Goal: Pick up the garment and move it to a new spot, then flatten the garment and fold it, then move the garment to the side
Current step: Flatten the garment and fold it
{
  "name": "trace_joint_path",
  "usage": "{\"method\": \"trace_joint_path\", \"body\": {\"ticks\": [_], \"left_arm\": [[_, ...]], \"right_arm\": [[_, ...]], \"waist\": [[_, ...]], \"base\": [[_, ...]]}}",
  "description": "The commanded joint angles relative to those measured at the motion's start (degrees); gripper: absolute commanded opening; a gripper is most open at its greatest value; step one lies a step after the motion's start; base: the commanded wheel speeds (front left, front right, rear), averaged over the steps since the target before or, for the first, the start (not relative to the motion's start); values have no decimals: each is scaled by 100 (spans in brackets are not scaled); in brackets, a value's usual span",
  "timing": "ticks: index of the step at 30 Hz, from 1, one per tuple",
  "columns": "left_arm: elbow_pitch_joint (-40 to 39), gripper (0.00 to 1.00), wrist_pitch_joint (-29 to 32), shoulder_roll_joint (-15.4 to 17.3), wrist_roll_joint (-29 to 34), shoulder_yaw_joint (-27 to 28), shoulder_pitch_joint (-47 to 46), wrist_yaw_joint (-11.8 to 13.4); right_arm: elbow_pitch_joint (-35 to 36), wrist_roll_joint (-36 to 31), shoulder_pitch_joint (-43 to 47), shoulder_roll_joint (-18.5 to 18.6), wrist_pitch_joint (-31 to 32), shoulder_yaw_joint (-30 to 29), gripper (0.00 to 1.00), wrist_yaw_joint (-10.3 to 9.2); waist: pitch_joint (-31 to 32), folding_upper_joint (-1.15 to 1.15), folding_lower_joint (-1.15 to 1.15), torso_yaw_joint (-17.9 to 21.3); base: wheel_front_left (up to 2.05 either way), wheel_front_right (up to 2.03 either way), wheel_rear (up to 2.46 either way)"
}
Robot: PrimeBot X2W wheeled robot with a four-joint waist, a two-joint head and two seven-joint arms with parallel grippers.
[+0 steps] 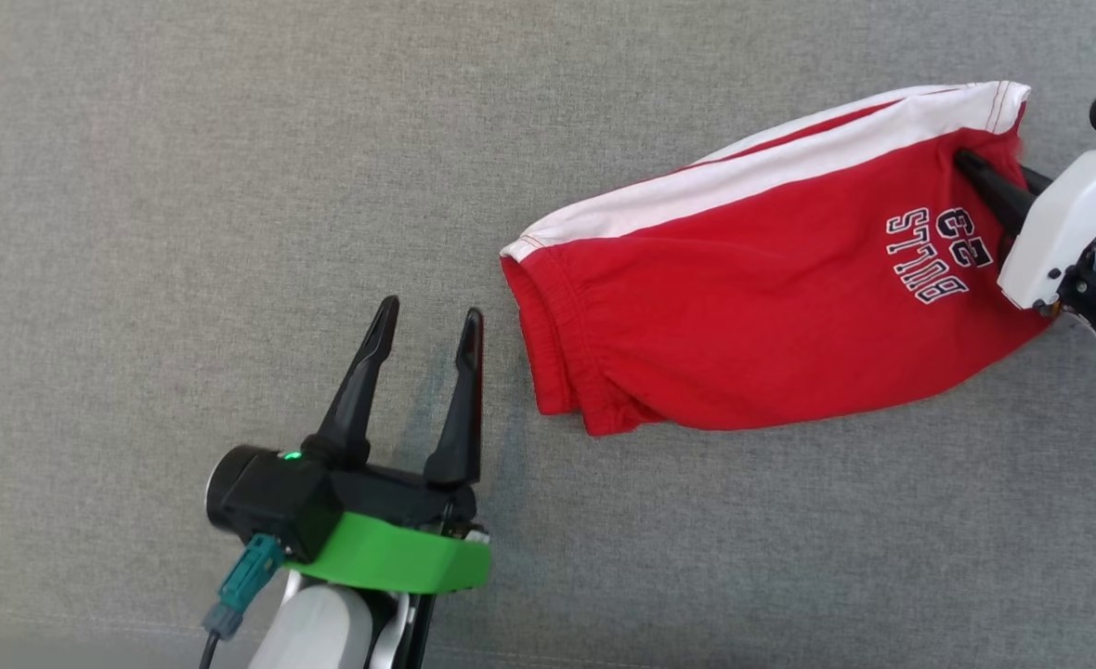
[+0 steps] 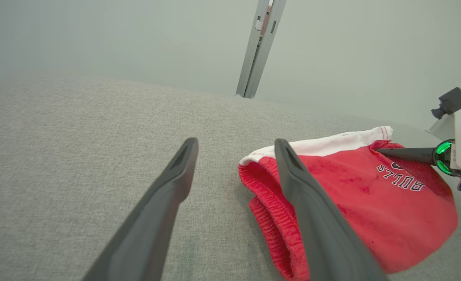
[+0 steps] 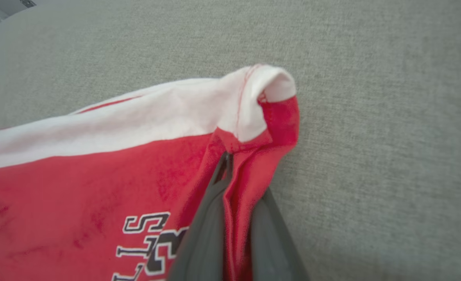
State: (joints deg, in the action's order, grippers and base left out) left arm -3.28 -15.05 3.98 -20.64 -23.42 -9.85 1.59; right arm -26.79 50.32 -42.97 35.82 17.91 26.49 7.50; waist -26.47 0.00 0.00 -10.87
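Now my right fingers (image 1: pixel 992 189) pinch the far right corner of the red shorts (image 1: pixel 743 316) lying on grey fabric (image 1: pixel 232 186), my left fingers (image 1: pixel 463 390) spread wide, empty, nearby.

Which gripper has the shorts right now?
The right gripper: its fingers pinch the red shorts' hem by the white stripe. The left gripper stands open, clear of them.

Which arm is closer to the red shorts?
Right. The right gripper pinches the red shorts at one hem; the left gripper, jaws open, sits apart, off the waistband end.
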Motion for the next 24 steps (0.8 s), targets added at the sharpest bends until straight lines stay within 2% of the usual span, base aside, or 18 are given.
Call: {"method": "trace_joint_path", "body": {"ticks": [1, 4, 9, 16, 21, 24], "left_arm": [[52, 100, -13, -42, 89, 117, 164, -75], [79, 100, -14, -78, 200, 365, 381, -206], [27, 100, -14, -104, 230, 769, 770, -336], [31, 100, -14, -106, 114, 895, 1057, -377], [75, 100, -15, -106, -26, 812, 1178, -323], [112, 100, -15, -105, -100, 735, 1198, -310]], "right_arm": [[-91, 140, 153, -29, -91, -116, 0, -4], [-163, 412, 301, -26, -258, -410, 0, -6], [-327, 781, 630, 183, -388, -963, 0, -6], [-542, 981, 1111, 606, -478, -1714, 0, -5], [-50, 959, 1256, 677, -171, -1902, 0, -4], [487, 922, 1213, 546, 203, -1892, 0, -2]], "waist": [[138, 0, 0, 66], [310, 0, 0, 210], [557, 0, 0, 427], [801, 0, 0, 499], [969, 0, 0, 517], [1058, 0, 0, 510]], "base": [[0, 0, 0], [0, 0, 0], [0, 0, 0], [0, 0, 0], [0, 0, 0], [0, 0, 0]]}}
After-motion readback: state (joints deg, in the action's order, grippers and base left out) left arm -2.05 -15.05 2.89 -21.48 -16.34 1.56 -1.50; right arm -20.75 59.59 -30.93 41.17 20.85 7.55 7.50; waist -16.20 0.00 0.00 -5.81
